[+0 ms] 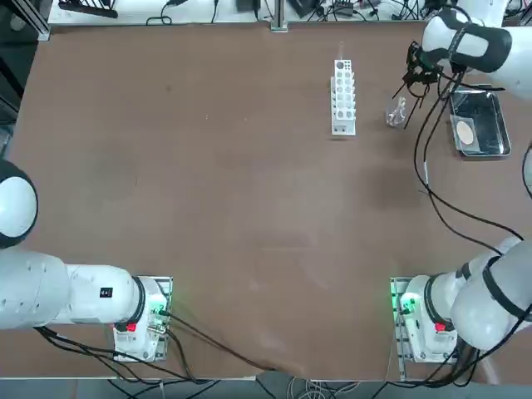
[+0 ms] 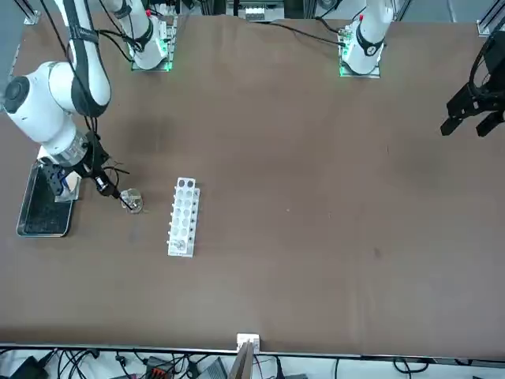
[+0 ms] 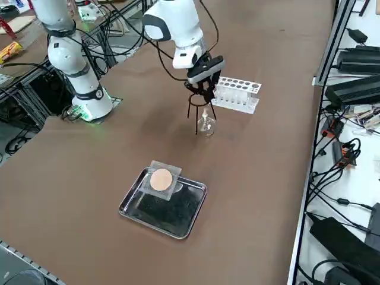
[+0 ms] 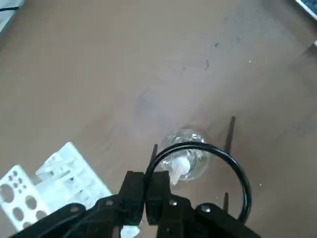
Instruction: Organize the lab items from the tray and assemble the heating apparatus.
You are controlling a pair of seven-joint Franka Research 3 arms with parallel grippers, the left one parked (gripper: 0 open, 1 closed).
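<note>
My right gripper [image 4: 146, 187] is shut on the ring of the black wire stand [image 4: 238, 172]. It holds the stand upright over the small clear glass burner [image 4: 187, 159], but the ring is still to one side of the burner and the legs do not yet straddle it. I cannot tell whether the feet touch the table. In the right side view, the gripper [image 3: 202, 76], stand [image 3: 200, 111] and burner [image 3: 206, 125] sit beside the white rack [image 3: 236, 95]. The metal tray [image 3: 138, 209] lies nearer the camera. The round tan disc [image 3: 161, 180] on its mesh square rests over the tray's rim. A thin clear tube [image 1: 342, 51] appears to stand in the rack's far end.
The white holed rack [image 1: 343, 98] stands just left of the burner [image 1: 396, 112] in the top view, and the tray [image 1: 501, 133] lies to its right near the table's edge. The right arm's black cables [image 1: 432, 179] trail across the table toward its base.
</note>
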